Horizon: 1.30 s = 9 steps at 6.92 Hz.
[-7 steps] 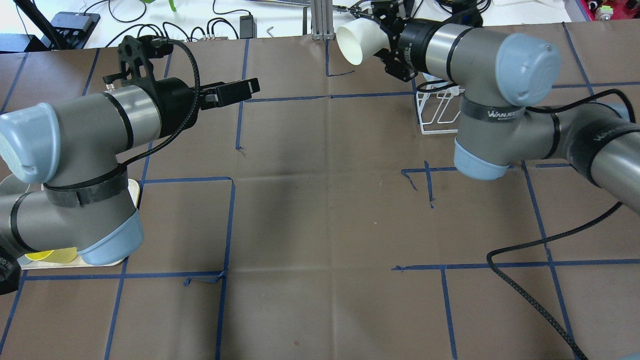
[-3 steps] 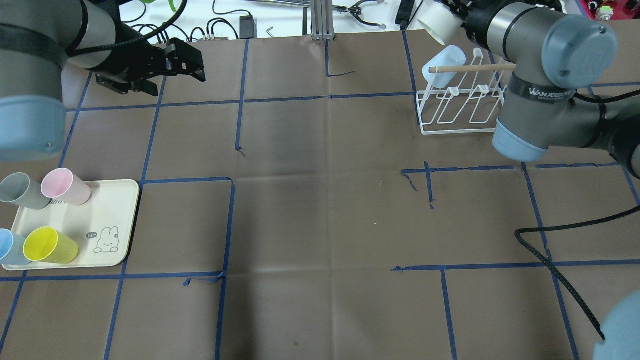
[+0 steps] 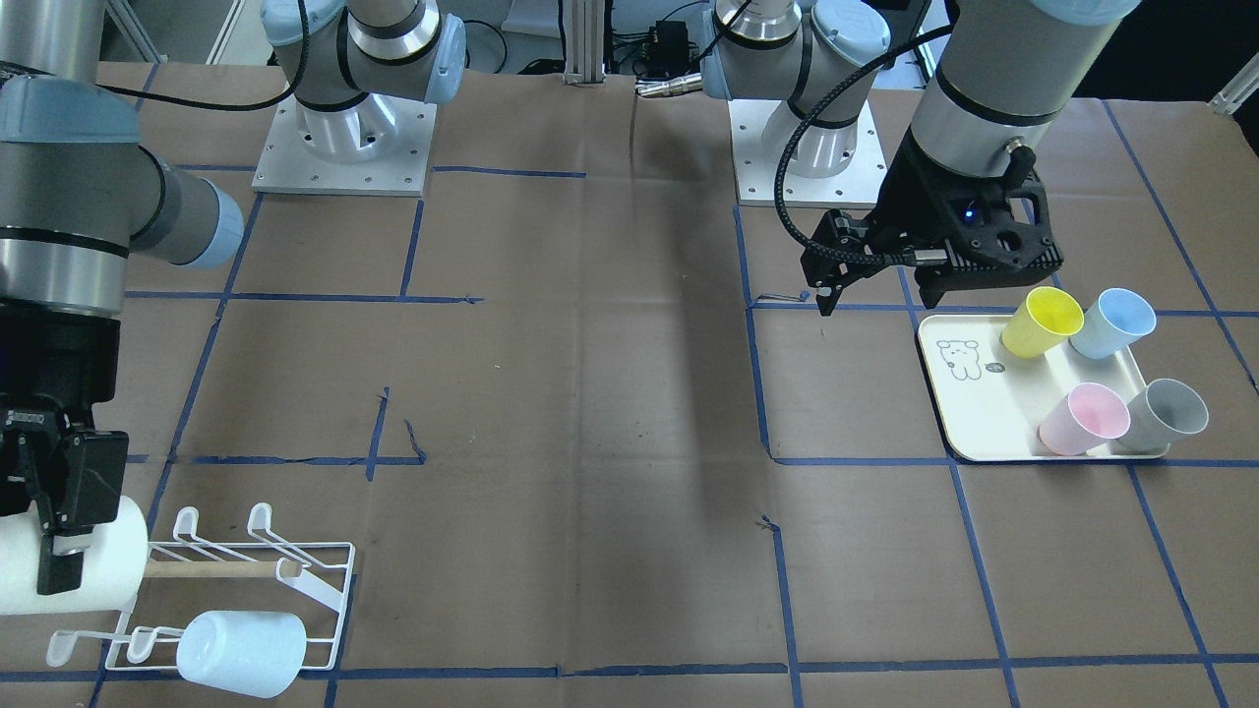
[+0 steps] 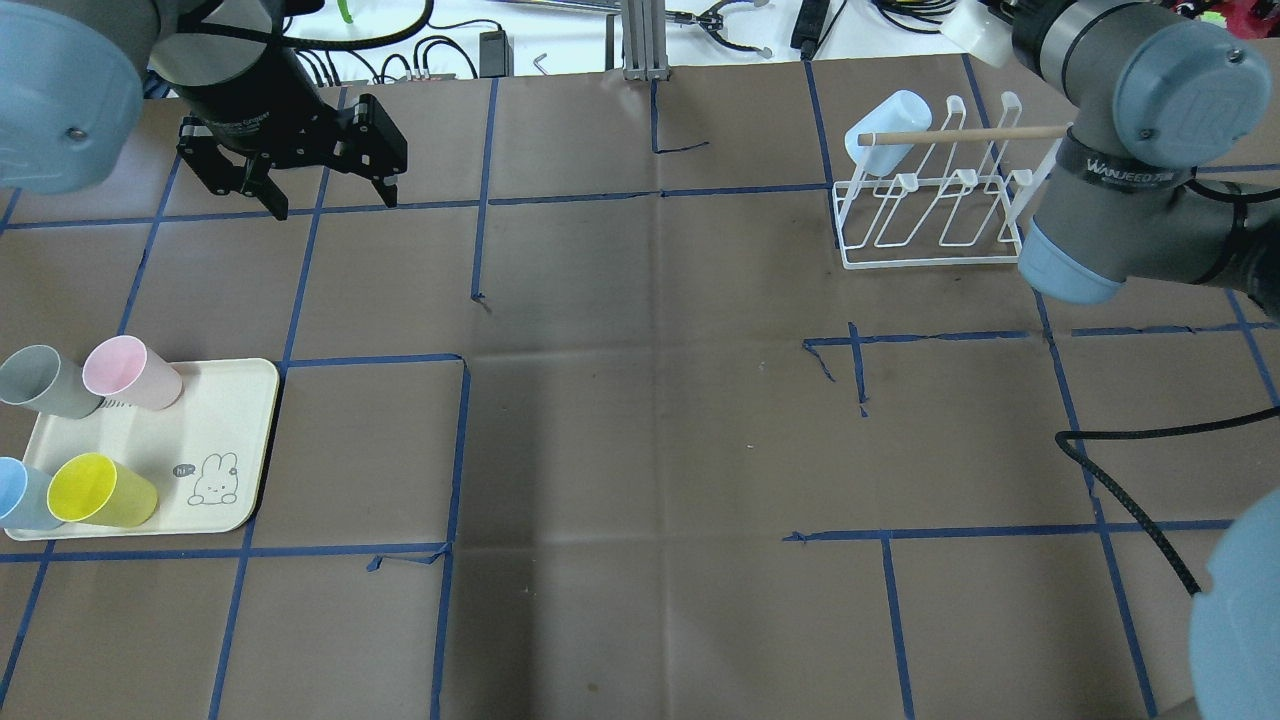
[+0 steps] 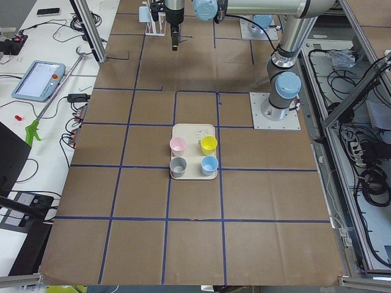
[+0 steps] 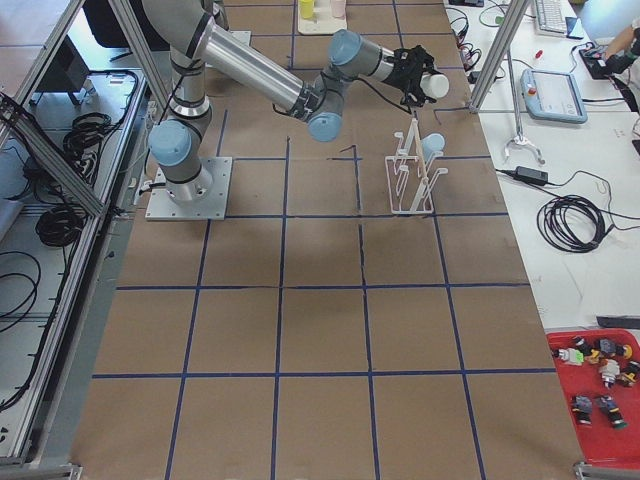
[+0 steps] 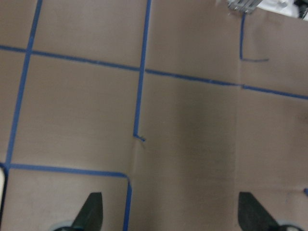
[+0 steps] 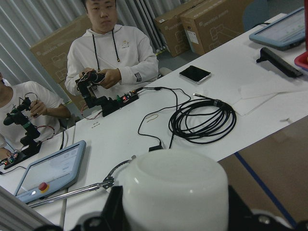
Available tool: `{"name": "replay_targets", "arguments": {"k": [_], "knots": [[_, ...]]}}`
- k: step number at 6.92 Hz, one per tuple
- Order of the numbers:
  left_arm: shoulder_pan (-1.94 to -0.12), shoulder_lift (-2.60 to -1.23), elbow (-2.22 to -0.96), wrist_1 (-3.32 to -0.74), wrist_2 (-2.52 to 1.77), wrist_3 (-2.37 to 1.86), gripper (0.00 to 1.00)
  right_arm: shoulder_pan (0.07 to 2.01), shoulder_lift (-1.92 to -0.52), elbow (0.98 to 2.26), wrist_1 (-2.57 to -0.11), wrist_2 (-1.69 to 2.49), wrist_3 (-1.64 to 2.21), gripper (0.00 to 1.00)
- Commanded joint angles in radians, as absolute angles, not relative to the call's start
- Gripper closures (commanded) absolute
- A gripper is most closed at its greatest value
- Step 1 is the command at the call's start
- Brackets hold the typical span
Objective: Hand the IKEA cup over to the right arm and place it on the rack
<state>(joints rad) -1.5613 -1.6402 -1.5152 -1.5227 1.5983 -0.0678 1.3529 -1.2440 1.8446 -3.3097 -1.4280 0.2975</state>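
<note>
You get the white plastic cup only in part: the front view's left edge cuts it, and overhead the picture's top edge does. The silver-grey right arm hides one end of the white wire rack. Of the left gripper, the wrist view shows two blurred dark fingertips at its bottom edge. The overhead's left edge clips the pale blue cup.

Grey right arm, pale-blue caps
</note>
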Motion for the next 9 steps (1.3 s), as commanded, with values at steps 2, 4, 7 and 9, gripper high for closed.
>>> {"name": "replay_targets", "arguments": {"k": [2, 4, 7, 9], "knots": [[-1.543, -1.586, -1.588, -1.511, 1.563, 0.013, 0.00, 1.283, -1.189, 1.845, -3.434, -1.433, -0.025, 0.92], [-1.534, -1.582, -1.586, -1.508, 1.559, 0.008, 0.00, 1.266, -1.100, 1.823, -3.531, -1.420, -0.057, 0.92], [-1.537, -1.582, -1.582, -1.488, 1.559, -0.003, 0.00, 1.267, -1.006, 1.796, -3.606, -1.424, -0.060, 0.92], [-1.537, -1.582, -1.583, -1.488, 1.559, -0.003, 0.00, 1.267, -0.967, 1.796, -3.622, -1.424, -0.058, 0.92]]}}
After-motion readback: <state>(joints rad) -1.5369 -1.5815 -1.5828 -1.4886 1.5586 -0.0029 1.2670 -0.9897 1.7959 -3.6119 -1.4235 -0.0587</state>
